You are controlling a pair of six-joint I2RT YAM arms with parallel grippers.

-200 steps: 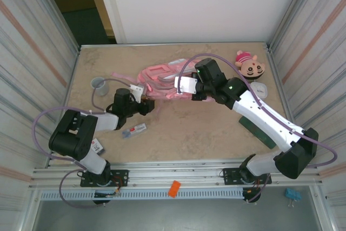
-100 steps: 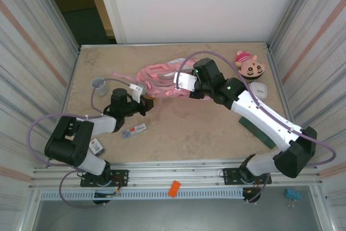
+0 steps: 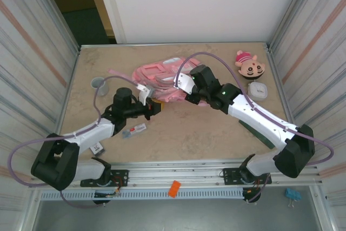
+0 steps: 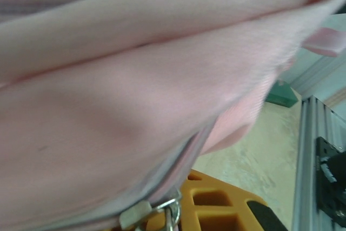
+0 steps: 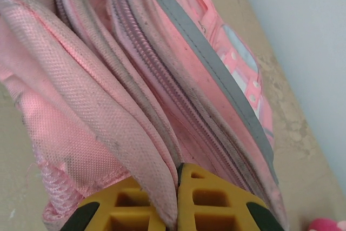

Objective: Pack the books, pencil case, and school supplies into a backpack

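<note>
The pink backpack (image 3: 157,75) lies at the middle back of the table, its zip strips (image 5: 162,85) running up the right wrist view. My right gripper (image 3: 186,94) is at its right edge, shut on a fold of pink fabric (image 5: 135,150) pinched between the yellow fingers (image 5: 216,204). My left gripper (image 3: 155,107) is at its front left corner, shut at the metal zip pull (image 4: 162,212) beside one orange finger (image 4: 227,204); fabric hides the other. A grey-white stick pack (image 3: 134,130) and a small white square piece (image 3: 96,147), the school supplies, lie front left. The books are out of view.
A grey cup (image 3: 99,84) stands at the left. A pink-and-tan plush head (image 3: 250,64) and a white rounded box (image 3: 258,88) sit back right. A flat dark green oblong (image 3: 254,128), perhaps the pencil case, lies under my right arm. Metal walls enclose both sides.
My left gripper has shut at the backpack's corner and moved right and nearer. The backpack has bunched and shifted left. My right gripper has dropped slightly toward the front, still holding fabric.
</note>
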